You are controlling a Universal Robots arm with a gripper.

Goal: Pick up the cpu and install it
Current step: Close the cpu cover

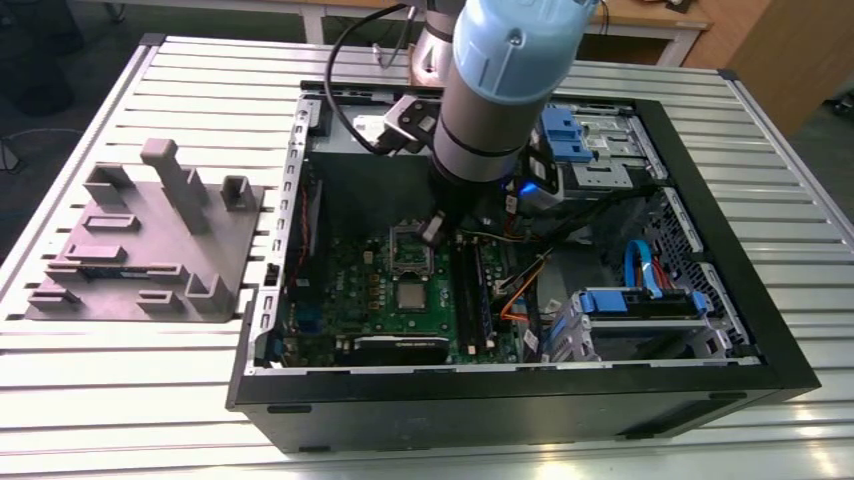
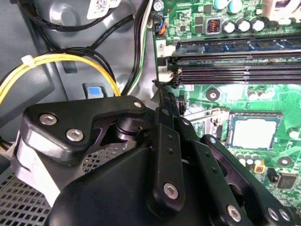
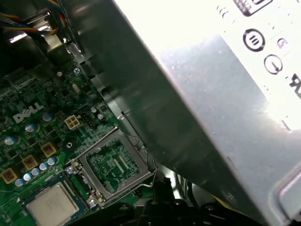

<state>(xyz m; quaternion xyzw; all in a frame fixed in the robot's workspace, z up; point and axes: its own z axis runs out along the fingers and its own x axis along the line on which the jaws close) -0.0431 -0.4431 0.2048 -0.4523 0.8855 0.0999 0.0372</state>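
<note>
Arm upright; gripper low, near cpu

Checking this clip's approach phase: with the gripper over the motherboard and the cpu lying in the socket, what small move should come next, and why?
Probably move the closed gripper against the open socket frame or its lever to shut it over the cpu. In the exterior view it hangs by the socket frame, while the cpu already sits in the socket beside that frame, which is still open.

A robotics lab: an open computer case on a slotted aluminium bench, a grey fixture beside it, a robot arm above, desks behind
</note>
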